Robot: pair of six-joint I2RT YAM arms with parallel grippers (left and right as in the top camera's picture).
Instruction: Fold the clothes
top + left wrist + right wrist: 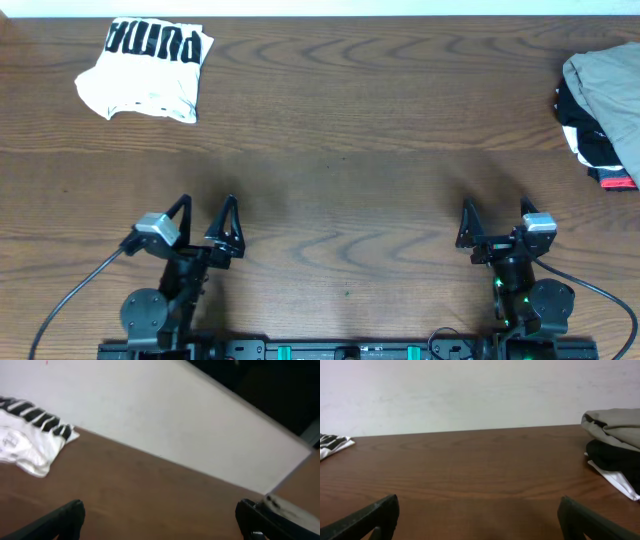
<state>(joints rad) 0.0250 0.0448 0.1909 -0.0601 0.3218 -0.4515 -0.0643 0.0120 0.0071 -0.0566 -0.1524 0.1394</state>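
Note:
The white T-shirt [148, 67] with black PUMA lettering lies folded into a compact bundle at the table's far left corner. It also shows in the left wrist view [31, 435] and, as a sliver, at the left edge of the right wrist view [334, 443]. My left gripper [207, 216] is open and empty near the front left, well short of the shirt. My right gripper [497, 217] is open and empty near the front right. Both sets of fingertips frame bare wood in the wrist views [160, 515] [480, 512].
A heap of beige-grey, black and red garments [605, 115] sits at the table's right edge, also in the right wrist view [615, 442]. The brown wooden table [340, 150] runs to a white wall [470, 390] at the back.

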